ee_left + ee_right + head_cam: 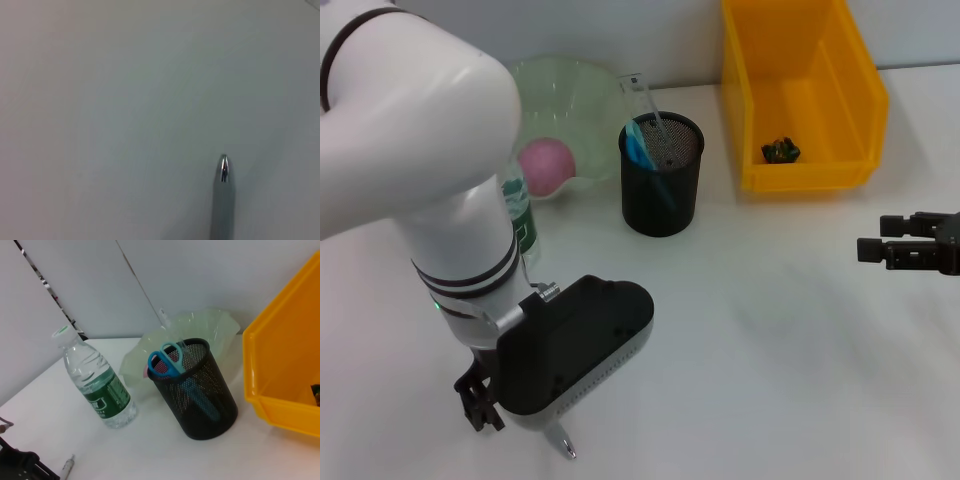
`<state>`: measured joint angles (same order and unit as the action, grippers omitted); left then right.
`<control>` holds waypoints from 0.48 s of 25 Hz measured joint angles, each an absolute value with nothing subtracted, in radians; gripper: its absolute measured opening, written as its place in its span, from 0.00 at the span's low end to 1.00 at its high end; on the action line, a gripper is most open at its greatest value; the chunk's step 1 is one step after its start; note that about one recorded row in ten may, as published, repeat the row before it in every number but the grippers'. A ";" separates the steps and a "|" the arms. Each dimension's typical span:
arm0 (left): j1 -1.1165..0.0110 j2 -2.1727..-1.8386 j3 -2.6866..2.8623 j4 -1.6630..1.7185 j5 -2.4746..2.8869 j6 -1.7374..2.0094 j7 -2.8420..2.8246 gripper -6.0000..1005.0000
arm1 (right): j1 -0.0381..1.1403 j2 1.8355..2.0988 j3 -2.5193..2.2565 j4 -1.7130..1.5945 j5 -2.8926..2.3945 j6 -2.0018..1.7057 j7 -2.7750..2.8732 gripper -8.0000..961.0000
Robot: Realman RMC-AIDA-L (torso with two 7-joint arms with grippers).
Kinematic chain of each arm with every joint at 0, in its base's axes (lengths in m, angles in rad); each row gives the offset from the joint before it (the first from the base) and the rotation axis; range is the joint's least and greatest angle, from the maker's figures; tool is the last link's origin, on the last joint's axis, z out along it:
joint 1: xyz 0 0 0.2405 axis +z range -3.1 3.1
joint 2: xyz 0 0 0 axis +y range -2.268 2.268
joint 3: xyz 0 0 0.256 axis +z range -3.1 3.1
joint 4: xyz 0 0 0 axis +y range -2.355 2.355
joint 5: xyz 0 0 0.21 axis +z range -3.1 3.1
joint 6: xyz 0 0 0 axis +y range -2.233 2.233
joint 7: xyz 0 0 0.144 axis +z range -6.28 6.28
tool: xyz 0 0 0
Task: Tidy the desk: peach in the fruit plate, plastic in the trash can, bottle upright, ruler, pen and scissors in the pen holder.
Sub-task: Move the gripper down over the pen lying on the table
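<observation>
White desk is filling the head view, with the pen holder sitting just beside the fruit plate holding the peach, the yellow trash can standing to the holder's right. Well in front of the holder, the left gripper is open just above the pen, whose silver tip is showing in the left wrist view. The right wrist view is showing the upright bottle and blue scissors in the holder, while the right gripper is hovering far right of it, jaws slightly spread.

One bottle, one peach, one pen
</observation>
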<state>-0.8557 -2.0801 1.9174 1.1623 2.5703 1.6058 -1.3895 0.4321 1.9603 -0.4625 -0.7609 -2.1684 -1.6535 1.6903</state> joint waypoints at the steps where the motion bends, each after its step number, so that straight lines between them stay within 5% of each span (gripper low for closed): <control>1: -0.856 -2.080 1.926 1.161 2.564 1.602 -1.390 0.79 | 0.432 1.960 -0.463 -0.761 -2.168 -1.654 1.690 0.85; 12: -0.856 -2.080 1.939 1.148 2.562 1.584 -1.390 0.79 | 0.428 1.962 -0.463 -0.760 -2.169 -1.652 1.690 0.85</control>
